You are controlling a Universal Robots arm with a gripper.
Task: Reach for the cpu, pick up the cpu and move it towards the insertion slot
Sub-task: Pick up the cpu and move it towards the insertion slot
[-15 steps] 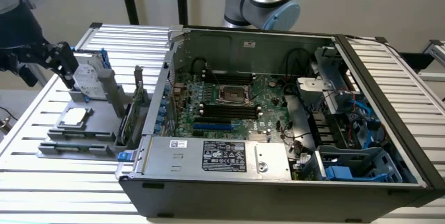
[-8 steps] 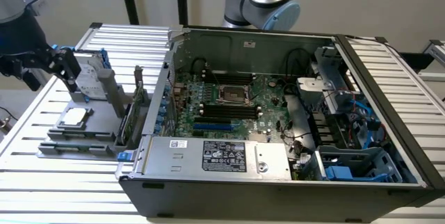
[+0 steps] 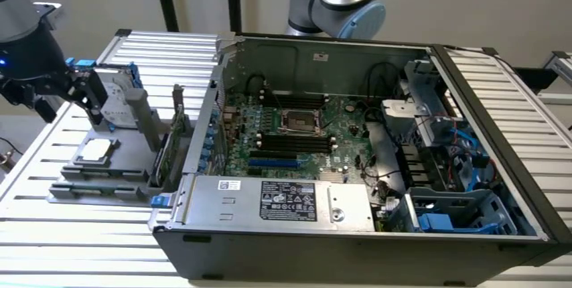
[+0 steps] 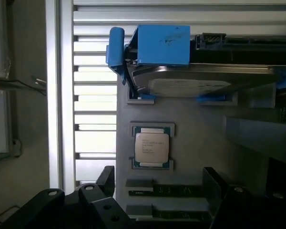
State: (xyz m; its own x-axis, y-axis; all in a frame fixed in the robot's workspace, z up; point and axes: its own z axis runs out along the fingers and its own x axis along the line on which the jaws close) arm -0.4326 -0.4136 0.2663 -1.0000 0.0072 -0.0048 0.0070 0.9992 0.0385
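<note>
Wrist view tells you little is done: your gripper (image 4: pixel 158 176) hangs spread and empty near the cpu (image 4: pixel 152 147), unlifted in its tray (image 4: pixel 195 143), at the exterior view's nine o'clock from the insertion slot (image 3: pixel 301 122).

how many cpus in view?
1. The cpu lies in a pocket of the grey tray, beside the hard drive. Others may be hidden inside the case.

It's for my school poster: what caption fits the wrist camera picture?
A chip lies in its grey tray beside the hard drive, not yet picked up.
</note>
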